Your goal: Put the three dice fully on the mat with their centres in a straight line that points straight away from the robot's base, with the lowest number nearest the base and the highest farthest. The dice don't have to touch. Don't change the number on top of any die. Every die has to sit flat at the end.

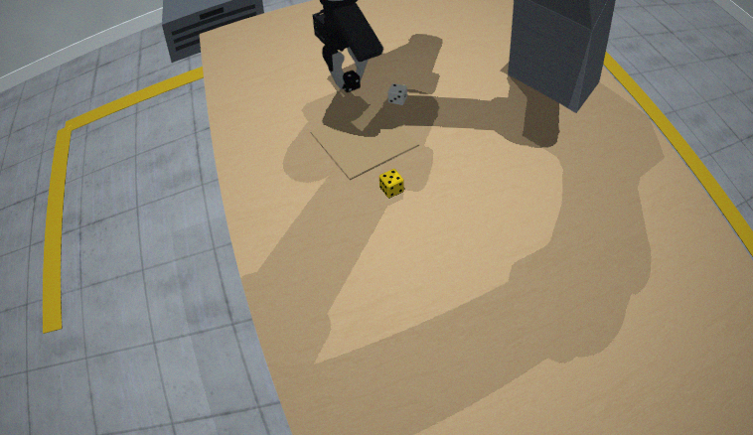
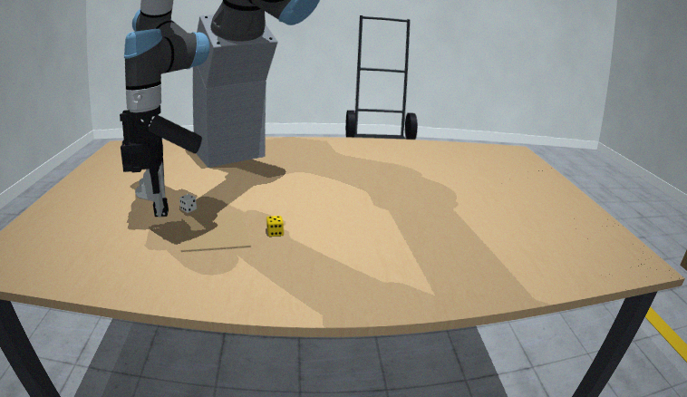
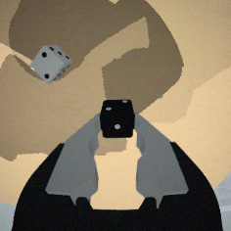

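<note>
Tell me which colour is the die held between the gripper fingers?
Black with white pips: the die shows best in the wrist view.

Hand (image 1: 350, 77) closed on a black die (image 1: 351, 79) at the far side of the tan counter (image 1: 500, 275), grey die (image 1: 396, 93) just to its right, yellow die (image 1: 391, 183) nearer, beside the mat's (image 1: 364, 150) corner.
</note>
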Tool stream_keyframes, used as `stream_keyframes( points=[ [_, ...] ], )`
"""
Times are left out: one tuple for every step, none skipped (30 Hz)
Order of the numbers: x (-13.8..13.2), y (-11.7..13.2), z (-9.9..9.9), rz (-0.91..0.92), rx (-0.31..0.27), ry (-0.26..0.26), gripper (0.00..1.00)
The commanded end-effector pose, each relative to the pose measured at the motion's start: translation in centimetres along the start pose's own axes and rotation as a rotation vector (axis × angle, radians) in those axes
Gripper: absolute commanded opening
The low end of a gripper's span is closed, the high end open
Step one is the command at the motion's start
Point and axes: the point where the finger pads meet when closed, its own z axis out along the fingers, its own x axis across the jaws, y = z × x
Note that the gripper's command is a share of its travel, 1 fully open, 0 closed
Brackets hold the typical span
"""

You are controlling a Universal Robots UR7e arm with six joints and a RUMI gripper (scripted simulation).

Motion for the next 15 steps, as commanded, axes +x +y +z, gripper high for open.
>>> stream_keyframes(
  points=[
    [0.0,0.0,-1.3,0.0,0.0,0.0,0.1],
    [0.0,0.0,-1.7,0.0,0.0,0.0,0.1],
    [0.0,0.0,-2.1,0.0,0.0,0.0,0.1],
    [0.0,0.0,-2.6,0.0,0.0,0.0,0.1],
    [0.0,0.0,-3.0,0.0,0.0,0.0,0.1],
    [0.0,0.0,-3.4,0.0,0.0,0.0,0.1],
    [0.0,0.0,-3.8,0.0,0.0,0.0,0.1],
    [0.0,0.0,-4.2,0.0,0.0,0.0,0.1],
    [0.0,0.0,-4.5,0.0,0.0,0.0,0.1],
    [0.0,0.0,-4.9,0.0,0.0,0.0,0.1],
    [0.0,0.0,-5.2,0.0,0.0,0.0,0.1],
    [0.0,0.0,-5.5,0.0,0.0,0.0,0.1],
    [0.0,0.0,-5.8,0.0,0.0,0.0,0.1],
    [0.0,0.0,-6.1,0.0,0.0,0.0,0.1],
    [0.0,0.0,-6.1,0.0,0.0,0.0,0.1]
  ],
)
